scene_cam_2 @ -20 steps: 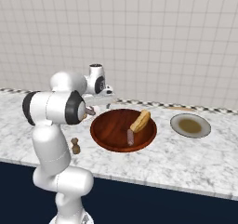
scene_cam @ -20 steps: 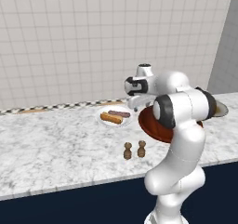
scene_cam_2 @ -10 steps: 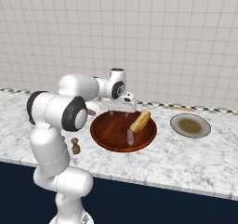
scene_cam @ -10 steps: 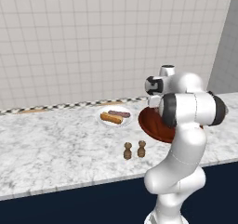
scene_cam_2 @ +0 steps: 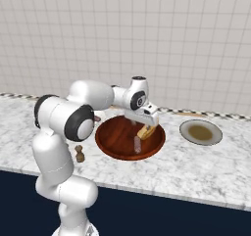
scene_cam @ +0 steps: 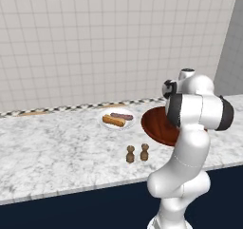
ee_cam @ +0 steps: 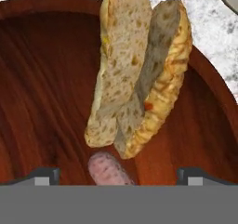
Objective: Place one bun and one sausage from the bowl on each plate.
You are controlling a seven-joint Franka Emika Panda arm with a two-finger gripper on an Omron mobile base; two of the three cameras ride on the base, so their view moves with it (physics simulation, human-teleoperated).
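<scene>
The reddish-brown bowl (scene_cam_2: 115, 137) sits on the marble counter and holds a split bun (scene_cam_2: 146, 131) and a sausage (scene_cam_2: 138, 144). My gripper (scene_cam_2: 146, 122) hangs open just above the bun, with nothing between its fingers. In the hand view the bun (ee_cam: 139, 74) lies open on the bowl (ee_cam: 46, 88), and the sausage (ee_cam: 109, 169) pokes up between my gripper's (ee_cam: 118, 175) widely spread fingertips. Left of the bowl (scene_cam: 156, 123), a white plate (scene_cam: 102, 119) carries a bun (scene_cam: 114, 121) and a sausage (scene_cam: 122, 116). A second plate (scene_cam_2: 185, 128) lies to the bowl's right with no food on it.
Two small brown shakers (scene_cam: 130, 153) (scene_cam: 144, 151) stand near the counter's front edge, before the bowl and the left plate. One shaker (scene_cam_2: 78, 153) shows beside my arm. A tiled wall backs the counter.
My arm has swung to the right, from beside the left plate to over the bowl, and now hangs above the bun. The gripper stayed open.
</scene>
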